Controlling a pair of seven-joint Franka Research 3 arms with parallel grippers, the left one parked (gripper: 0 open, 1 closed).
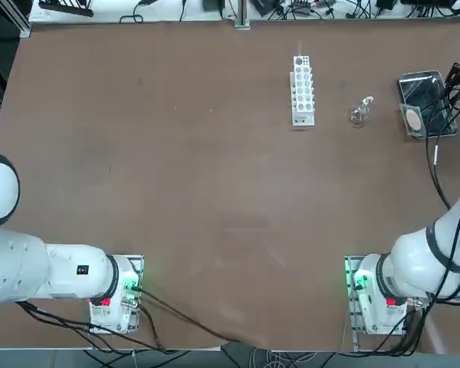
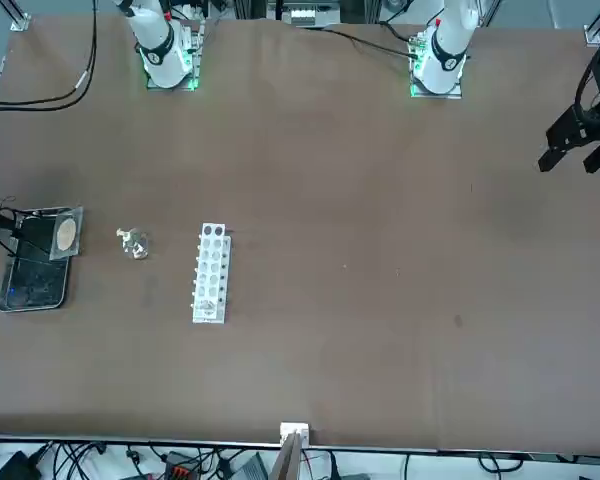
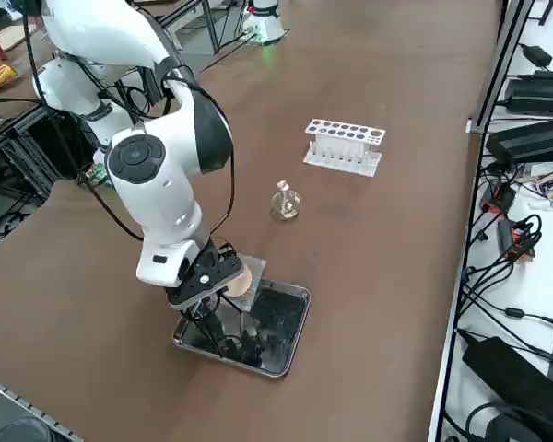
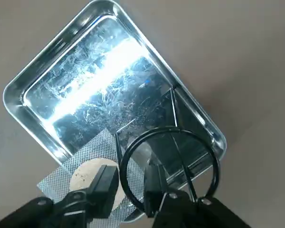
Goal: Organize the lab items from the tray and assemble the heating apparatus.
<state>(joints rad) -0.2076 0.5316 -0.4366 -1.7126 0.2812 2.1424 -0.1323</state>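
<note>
At the dark ring of the wire-legged stand (image 4: 168,166), the right gripper (image 4: 133,183) hangs over the near end of the tray (image 4: 19,90), its two fingers part open around the ring's wire, one inside the loop and one outside. The stand's thin legs (image 4: 173,107) reach from the ring down into the tray; whether their tips touch the metal floor cannot be told.

The tray sits at the far right of the table (image 1: 176,192), close to the right edge, with its long axis running near to far in the top view. The mesh square (image 4: 85,166) with its tan round centre lies tilted over the tray's rim at the near end, partly inside and partly hanging out over the table, and just beside the outer finger.

To the left of the tray stands a small clear glass flask (image 1: 360,113), well apart from it, and further left the white holed rack (image 1: 302,90), its long axis also running near to far. Nothing stands between flask and tray. Black cables (image 1: 437,146) trail past the tray along the right edge. Leftward and nearer, the brown tabletop is bare all the way to the arm bases.
</note>
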